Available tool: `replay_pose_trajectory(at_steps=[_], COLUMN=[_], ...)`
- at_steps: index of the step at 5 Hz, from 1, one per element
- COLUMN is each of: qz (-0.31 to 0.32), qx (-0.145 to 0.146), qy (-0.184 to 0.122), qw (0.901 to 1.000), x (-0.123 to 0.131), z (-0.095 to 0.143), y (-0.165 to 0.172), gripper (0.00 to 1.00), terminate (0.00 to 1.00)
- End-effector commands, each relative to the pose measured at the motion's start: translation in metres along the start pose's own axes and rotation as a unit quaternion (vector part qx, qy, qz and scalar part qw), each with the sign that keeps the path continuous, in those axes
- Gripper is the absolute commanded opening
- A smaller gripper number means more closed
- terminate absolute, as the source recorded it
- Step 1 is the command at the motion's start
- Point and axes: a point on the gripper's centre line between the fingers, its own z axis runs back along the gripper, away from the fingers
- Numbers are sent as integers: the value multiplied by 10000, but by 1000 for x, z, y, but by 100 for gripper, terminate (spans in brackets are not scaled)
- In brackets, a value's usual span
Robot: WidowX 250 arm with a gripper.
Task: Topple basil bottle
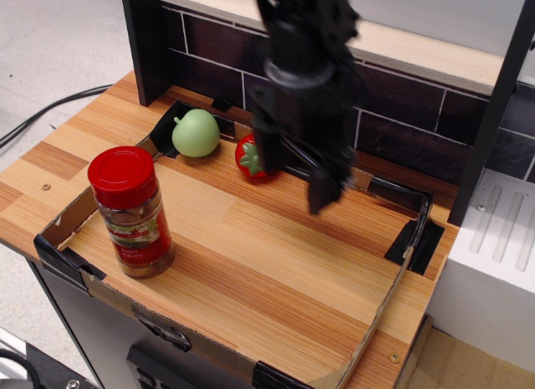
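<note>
The basil bottle (pixel 131 212) stands upright at the front left of the wooden board. It is a clear jar with a wide red cap, a red-and-green label and brownish contents. My gripper (pixel 294 178) hangs from the black arm over the back middle of the board, blurred by motion. Its two fingers look spread apart with nothing between them. It is well to the right of the bottle and behind it, not touching it. One finger covers the right side of the red toy tomato (pixel 248 157).
A pale green toy apple (pixel 196 133) sits at the back left beside the tomato. A low cardboard rim (pixel 63 230) with black tape corners edges the board. A dark brick-pattern wall (pixel 209 71) stands behind. A white foam block (pixel 493 263) stands at the right.
</note>
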Motion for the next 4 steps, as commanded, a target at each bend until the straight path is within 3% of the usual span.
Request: replay_pose_trajectory(at_steps=[1,4], qz=[-849,-1418], qx=[99,282], qy=[41,189], qw=[9963,9893], x=[-24,-65], z=[31,30], y=[37,54], gripper=[100,100], terminate=[0,0])
